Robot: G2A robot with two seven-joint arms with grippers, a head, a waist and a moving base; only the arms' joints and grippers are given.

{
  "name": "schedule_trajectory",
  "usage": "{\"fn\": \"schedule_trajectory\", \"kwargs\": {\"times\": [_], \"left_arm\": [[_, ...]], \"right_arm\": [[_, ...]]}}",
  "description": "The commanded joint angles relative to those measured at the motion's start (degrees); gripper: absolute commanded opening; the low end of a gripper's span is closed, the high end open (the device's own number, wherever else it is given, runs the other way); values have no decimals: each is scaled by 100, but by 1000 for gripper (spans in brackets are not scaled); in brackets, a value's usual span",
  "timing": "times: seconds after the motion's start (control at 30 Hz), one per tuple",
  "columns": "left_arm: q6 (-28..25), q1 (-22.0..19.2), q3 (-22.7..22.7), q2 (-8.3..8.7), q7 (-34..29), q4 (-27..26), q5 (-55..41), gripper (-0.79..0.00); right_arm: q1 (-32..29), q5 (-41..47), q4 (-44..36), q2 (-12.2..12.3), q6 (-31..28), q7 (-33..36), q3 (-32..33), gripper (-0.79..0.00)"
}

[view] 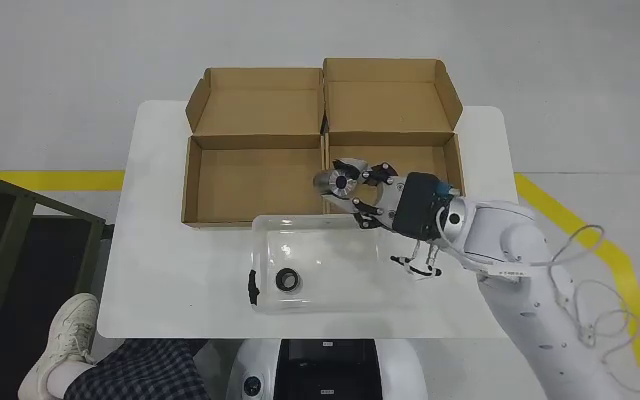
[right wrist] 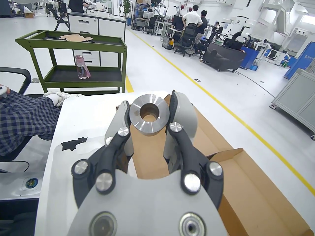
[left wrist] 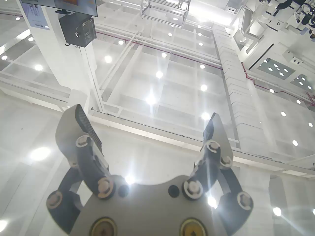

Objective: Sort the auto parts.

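The right gripper [right wrist: 149,112] squeezes a shiny metal ring [right wrist: 149,119] between its two fingers. The ring hangs over the right cardboard box [view: 420,160], close to the wall next to the left cardboard box [view: 250,185]. Both boxes sit open on the white table [view: 160,250]. In front of them is a clear tub [view: 340,295] with a black ring [view: 289,281] inside.

The left gripper [left wrist: 147,121] has its fingers spread wide. It holds nothing and points up at a ceiling [left wrist: 177,57] with many round lights [left wrist: 159,74].

A yellow line [right wrist: 221,104] runs along the pale floor [right wrist: 157,69]. A green cart [right wrist: 71,42] stands beside the table.
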Motion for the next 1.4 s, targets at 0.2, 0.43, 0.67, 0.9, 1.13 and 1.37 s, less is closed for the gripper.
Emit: {"fn": "schedule_trajectory", "kwargs": {"times": [0.2, 0.43, 0.67, 0.9, 1.13, 1.37], "left_arm": [[0, 0, 0, 0, 0, 0, 0, 0], [0, 0, 0, 0, 0, 0, 0, 0], [0, 0, 0, 0, 0, 0, 0, 0], [0, 0, 0, 0, 0, 0, 0, 0], [0, 0, 0, 0, 0, 0, 0, 0], [0, 0, 0, 0, 0, 0, 0, 0]], "right_arm": [[287, -82, 372, -79, 113, 132, -399, -785], [699, -325, 785, -181, 275, 562, -862, -785], [1201, -518, 1398, -369, 753, 916, -1466, -785], [1657, -557, 2053, -577, 1071, 1150, -1961, -785], [2091, -248, 2789, -805, 1155, 1523, -2365, -785], [2400, -117, 3281, -1004, 1446, 1840, -2613, -785]]}}
